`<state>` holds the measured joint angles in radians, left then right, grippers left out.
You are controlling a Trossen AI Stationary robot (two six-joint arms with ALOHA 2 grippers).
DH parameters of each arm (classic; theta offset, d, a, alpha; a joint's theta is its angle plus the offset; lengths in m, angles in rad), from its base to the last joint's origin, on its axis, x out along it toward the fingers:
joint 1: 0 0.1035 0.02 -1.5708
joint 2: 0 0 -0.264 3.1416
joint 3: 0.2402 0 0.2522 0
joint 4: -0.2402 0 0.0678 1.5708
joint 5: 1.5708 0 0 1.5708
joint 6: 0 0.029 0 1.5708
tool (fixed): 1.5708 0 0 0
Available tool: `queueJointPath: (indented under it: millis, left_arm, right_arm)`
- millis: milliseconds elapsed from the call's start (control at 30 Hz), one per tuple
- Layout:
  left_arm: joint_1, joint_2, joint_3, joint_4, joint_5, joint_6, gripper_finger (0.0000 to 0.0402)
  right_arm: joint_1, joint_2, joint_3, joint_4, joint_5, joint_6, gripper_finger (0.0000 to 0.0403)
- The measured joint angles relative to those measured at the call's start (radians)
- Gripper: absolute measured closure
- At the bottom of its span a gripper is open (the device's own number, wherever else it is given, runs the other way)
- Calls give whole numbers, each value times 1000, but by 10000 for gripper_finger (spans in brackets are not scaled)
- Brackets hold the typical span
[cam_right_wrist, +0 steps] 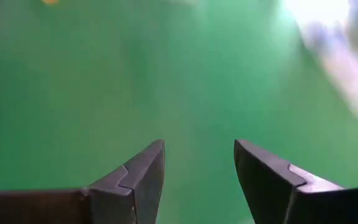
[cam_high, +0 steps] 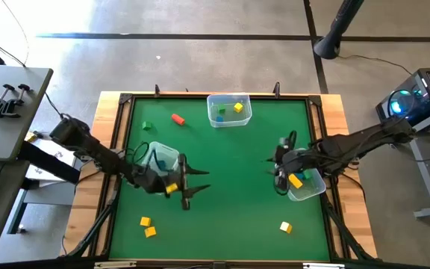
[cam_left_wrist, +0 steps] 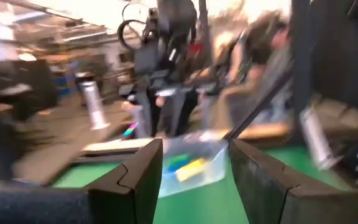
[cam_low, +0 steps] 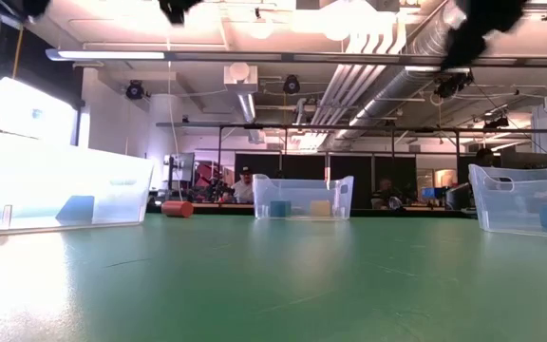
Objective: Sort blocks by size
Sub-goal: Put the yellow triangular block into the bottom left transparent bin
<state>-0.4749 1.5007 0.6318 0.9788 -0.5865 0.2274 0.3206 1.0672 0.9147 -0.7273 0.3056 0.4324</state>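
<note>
I am holding my right gripper (cam_high: 281, 181) just beside the right bin (cam_high: 308, 187), fingers apart with nothing between them and only bare green mat (cam_high: 230, 172) under them in the wrist view. My left gripper (cam_high: 187, 183) is hovering near the left bin (cam_high: 163, 158), its fingers also apart and empty.

For the next pick I would judge the yellow block (cam_high: 285, 226) near the front edge the closest loose piece for my right arm. I should come straight down over it, fingers straddling its flat sides, and close only once they are low around it (a small cube slips out easily from a high pinch).

The right bin is holding a yellow block (cam_high: 295, 180) and something blue beside it. The far bin (cam_high: 229, 109) is carrying a yellow and a blue piece. The left bin is showing blue inside. Loose blocks are lying on the mat: a green one (cam_high: 147, 125), a red-orange one (cam_high: 177, 118), and two yellow ones (cam_high: 147, 226) at the front left.
</note>
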Motion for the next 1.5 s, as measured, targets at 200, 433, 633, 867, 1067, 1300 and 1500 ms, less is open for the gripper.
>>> queueJointPath:
  millis: [200,433,633,867,1067,1300,1500]
  left_arm:
    - [-90,28,255,-544,-277,-5,229]
    - [-130,120,491,-883,-303,-167,229]
    - [-187,195,589,-977,-273,-298,229]
    - [-289,184,638,-1395,-23,-1183,229]
    - [-378,224,639,-1463,232,-1741,229]
    - [-482,315,639,-1502,385,-2254,229]
    - [-564,387,638,-1568,546,-2461,221]
  right_arm:
    - [-2,22,-194,715,-163,-472,215]
    - [-2,111,-362,1135,-243,-640,215]
    - [-2,191,-408,1214,-254,-609,215]
    - [-2,268,-407,1245,-254,-638,215]
    - [-3,300,-406,1342,-263,-708,215]
    - [-12,303,-406,1342,-310,-735,215]
    - [-14,303,-406,1340,-351,-754,215]
